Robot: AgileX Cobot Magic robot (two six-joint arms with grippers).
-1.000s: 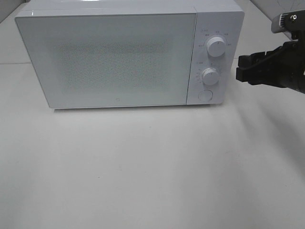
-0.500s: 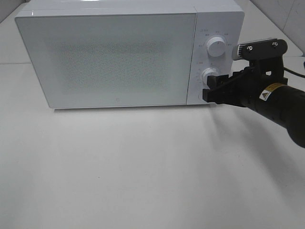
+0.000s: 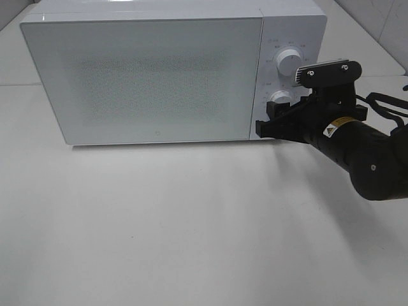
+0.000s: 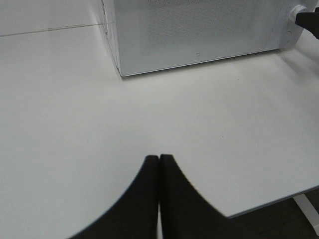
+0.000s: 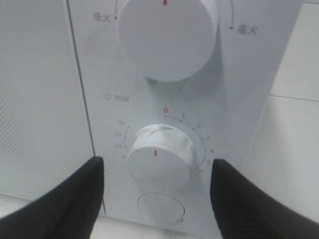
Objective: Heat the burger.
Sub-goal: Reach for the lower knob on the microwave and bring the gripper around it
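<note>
My right fingers (image 5: 65, 199) are open, straddling the timer dial (image 5: 159, 155) without contact, placed to close on it and turn. My left fingers (image 4: 144, 199) are closed above the surface (image 4: 75, 124). The burger is not visible; the microwave (image 3: 153, 76) door is shut, so it is presumably inside.

Bright, even, cool overhead light washes out the white microwave (image 3: 146, 76) and table (image 3: 159, 229), with faint glare at 12 o'clock, a soft shadow toward 5 o'clock beneath the right arm (image 3: 363, 153), and the close-up dark fingers (image 5: 60, 204) blurred.
</note>
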